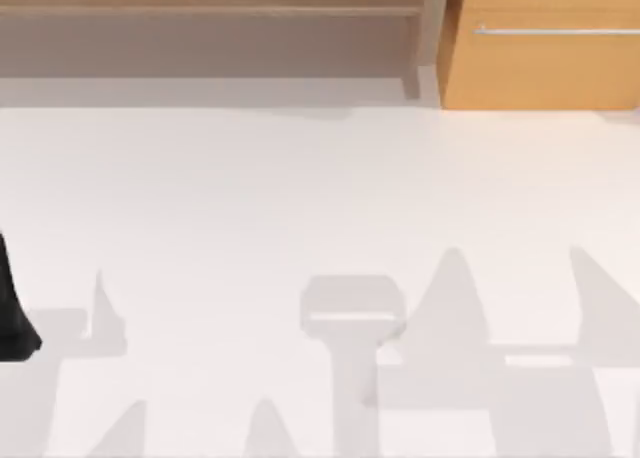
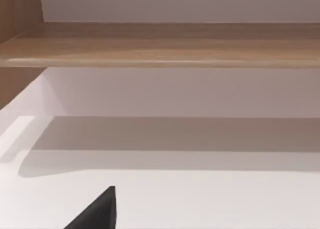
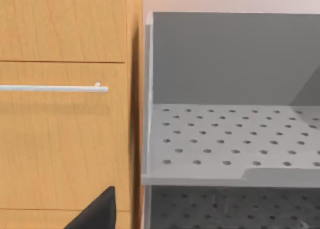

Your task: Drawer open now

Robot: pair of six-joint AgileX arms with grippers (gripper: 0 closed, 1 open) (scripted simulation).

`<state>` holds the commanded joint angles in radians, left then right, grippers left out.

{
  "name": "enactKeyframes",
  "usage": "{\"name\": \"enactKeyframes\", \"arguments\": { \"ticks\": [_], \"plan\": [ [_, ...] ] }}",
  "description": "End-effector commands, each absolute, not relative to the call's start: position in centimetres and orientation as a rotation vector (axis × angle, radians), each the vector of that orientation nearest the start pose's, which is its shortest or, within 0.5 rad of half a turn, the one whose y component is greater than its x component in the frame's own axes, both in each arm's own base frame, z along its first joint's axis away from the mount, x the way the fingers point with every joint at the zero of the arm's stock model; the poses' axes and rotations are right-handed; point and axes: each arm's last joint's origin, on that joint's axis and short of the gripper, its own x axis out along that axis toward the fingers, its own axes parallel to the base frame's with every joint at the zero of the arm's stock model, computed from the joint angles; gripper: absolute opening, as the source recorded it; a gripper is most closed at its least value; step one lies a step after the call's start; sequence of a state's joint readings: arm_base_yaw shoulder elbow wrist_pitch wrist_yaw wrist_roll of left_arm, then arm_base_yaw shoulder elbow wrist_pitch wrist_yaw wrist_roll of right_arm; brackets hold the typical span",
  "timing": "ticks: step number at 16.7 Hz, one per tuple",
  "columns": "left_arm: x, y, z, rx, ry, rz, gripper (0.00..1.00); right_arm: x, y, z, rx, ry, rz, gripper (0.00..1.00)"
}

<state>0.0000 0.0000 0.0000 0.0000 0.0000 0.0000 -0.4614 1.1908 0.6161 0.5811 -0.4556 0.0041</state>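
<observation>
The drawer (image 1: pixel 540 73) is an orange-tan wooden front at the back right of the table, with a thin silver bar handle (image 1: pixel 555 30). The right wrist view faces the drawer (image 3: pixel 60 139) and its handle (image 3: pixel 52 88) from some way off. There the front looks flush with the panel above it. A dark part of my right gripper (image 3: pixel 95 214) sits low in that view, apart from the handle. My left arm (image 1: pixel 12 313) stays at the table's left edge. A dark part of my left gripper (image 2: pixel 95 214) hangs over the white table.
A grey-brown shelf unit (image 1: pixel 210 38) runs along the back left, and its wooden board (image 2: pixel 160 46) faces the left wrist camera. A grey perforated rack (image 3: pixel 230 139) stands right beside the drawer cabinet. The white table (image 1: pixel 320 198) carries the arms' shadows.
</observation>
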Motion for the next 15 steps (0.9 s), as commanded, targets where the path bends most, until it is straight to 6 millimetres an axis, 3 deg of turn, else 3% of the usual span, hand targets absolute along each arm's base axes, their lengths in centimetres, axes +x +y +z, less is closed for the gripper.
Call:
{"name": "enactKeyframes", "arguments": {
  "ticks": [4,8,12,15],
  "plan": [
    [10.6,-0.1,16.0,0.000,0.000,0.000,1.00,27.2,-9.7,25.4,-0.164,-0.007,0.016,1.00],
    [10.6,-0.1,16.0,0.000,0.000,0.000,1.00,32.3,-7.8,22.4,-0.477,-0.001,0.016,1.00],
    [10.6,-0.1,16.0,0.000,0.000,0.000,1.00,37.1,-3.8,17.8,-0.894,0.008,0.012,1.00],
    [10.6,-0.1,16.0,0.000,0.000,0.000,1.00,39.4,0.0,14.2,-1.192,0.012,0.007,1.00]
  ]
}}
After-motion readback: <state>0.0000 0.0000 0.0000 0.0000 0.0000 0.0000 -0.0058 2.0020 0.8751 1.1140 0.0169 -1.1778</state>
